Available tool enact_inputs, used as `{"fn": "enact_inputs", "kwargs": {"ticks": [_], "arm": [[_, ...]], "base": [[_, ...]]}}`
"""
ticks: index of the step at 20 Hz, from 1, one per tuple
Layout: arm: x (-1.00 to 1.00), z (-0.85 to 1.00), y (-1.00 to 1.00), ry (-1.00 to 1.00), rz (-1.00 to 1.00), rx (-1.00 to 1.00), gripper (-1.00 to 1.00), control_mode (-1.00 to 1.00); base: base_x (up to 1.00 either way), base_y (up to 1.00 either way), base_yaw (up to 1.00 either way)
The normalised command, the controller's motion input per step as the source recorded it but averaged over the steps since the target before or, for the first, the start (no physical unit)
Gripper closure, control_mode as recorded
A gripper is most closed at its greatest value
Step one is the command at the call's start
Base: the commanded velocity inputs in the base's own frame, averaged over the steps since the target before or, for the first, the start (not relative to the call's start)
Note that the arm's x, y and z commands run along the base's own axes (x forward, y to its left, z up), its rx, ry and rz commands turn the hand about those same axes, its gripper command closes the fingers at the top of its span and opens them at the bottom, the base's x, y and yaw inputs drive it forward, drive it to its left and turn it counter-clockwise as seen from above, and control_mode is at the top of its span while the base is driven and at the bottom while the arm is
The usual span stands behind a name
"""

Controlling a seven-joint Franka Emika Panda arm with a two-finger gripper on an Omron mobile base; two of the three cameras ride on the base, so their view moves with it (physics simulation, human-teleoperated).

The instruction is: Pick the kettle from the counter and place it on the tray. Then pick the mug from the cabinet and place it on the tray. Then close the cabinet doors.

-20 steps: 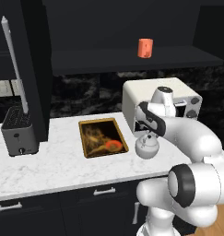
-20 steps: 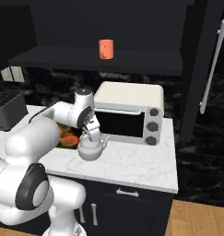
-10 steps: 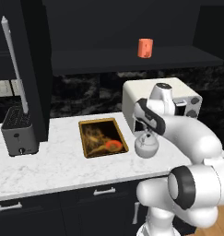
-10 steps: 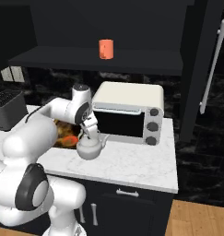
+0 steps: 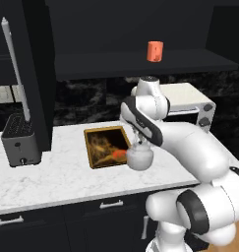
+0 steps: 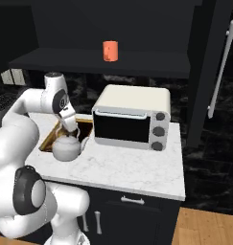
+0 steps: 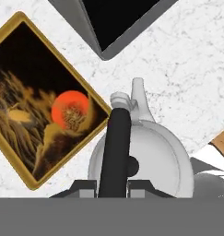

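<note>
My gripper is shut on the dark arched handle of the silver-white kettle, which hangs just above the counter at the right edge of the tray. From the right, the kettle overlaps the tray. In the hand view the kettle lies below my gripper, beside the tray corner. The orange mug stands on the shelf of the open cabinet; from the right the mug is above the oven.
A white toaster oven stands right of the kettle. A dark toaster sits at the counter's left end. Both cabinet doors stand open, the left cabinet door and the right cabinet door, each with a silver bar handle.
The arm has carried the kettle leftward, from in front of the toaster oven to the tray's right edge. The mug has not moved.
</note>
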Motion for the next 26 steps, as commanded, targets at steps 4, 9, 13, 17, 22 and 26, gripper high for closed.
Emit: {"fn": "enact_inputs", "kwargs": {"ticks": [4, 9, 13, 17, 22, 26], "arm": [[0.72, 0.00, 0.73, 0.05, 0.05, -0.01, 1.00, -1.00], [0.77, 0.00, 0.32, 0.04, 0.00, 0.00, 1.00, -1.00], [0.61, -0.08, 0.19, 0.01, 0.00, 0.00, 1.00, -1.00], [0.29, -0.30, 0.15, -0.08, 0.00, 0.00, 1.00, -1.00], [0.28, -0.27, 0.03, -0.13, 0.00, 0.00, 1.00, -1.00], [0.24, -0.19, 0.00, -0.22, 0.00, 0.03, 1.00, -1.00]], "base": [[0.00, 0.00, 0.00], [0.00, 0.00, 0.00], [0.00, 0.00, 0.00], [0.00, 0.00, 0.00], [0.00, 0.00, 0.00], [0.00, 0.00, 0.00]]}}
